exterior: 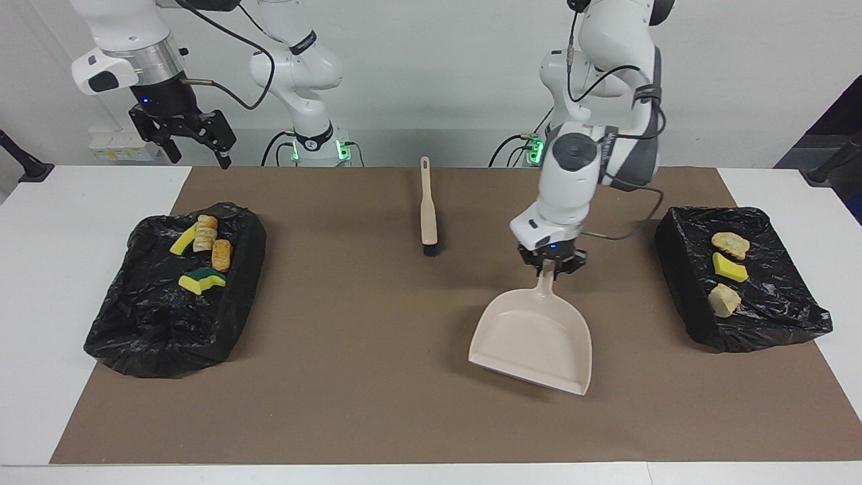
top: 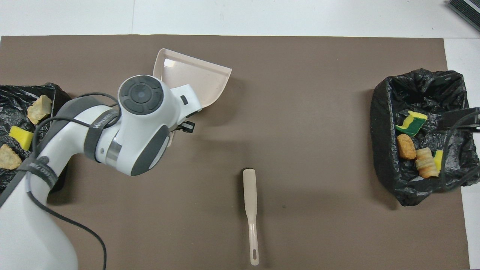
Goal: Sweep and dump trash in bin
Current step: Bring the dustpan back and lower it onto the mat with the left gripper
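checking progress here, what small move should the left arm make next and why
Probably lower the dustpan flat onto the brown mat and let go. The left hand holds its handle with the pan empty, all the trash sits in the two black-lined bins, and the brush lies unused.

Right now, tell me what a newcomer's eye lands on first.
The left pincer grips the handle of a beige plastic dustpan, tilted above the brown mat. Two black-lined bins hold scraps at the mat's ends. A beige hand brush lies between the arms' bases.
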Robot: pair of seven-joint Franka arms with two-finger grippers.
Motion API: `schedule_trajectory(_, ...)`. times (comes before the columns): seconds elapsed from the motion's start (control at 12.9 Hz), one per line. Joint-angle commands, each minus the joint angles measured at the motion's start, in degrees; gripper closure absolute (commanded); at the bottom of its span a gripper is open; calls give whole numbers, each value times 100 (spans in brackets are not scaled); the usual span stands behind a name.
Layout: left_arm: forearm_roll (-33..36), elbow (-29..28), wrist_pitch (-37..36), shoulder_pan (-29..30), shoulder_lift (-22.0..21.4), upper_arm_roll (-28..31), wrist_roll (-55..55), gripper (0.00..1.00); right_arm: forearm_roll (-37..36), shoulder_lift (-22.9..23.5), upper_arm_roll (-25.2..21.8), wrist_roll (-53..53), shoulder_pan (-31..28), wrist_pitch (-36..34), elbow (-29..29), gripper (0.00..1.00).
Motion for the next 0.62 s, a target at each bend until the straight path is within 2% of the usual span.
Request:
schedule_trajectory(0.0, -171, 685, -142, -483, 451, 144, -579, 100, -339, -126, -26, -369, 54, -155, 18, 0)
schedule_trajectory(0.23, -145, 1564, -554, -781, 1057, 161, -1071, 100, -95, -170, -44, -344, 19, -321, -17, 0)
schedule_trajectory(0.39, -127, 2398, -713, -1029, 1812, 196, -1721, 100, 73, -179, 43, -152, 54, -410, 9, 0)
schedule_trajectory(0.54, -144, 2560, -854, -1231, 1982, 187, -1872, 100, 108, -188, 88, 34, 54, -340, 0, 0)
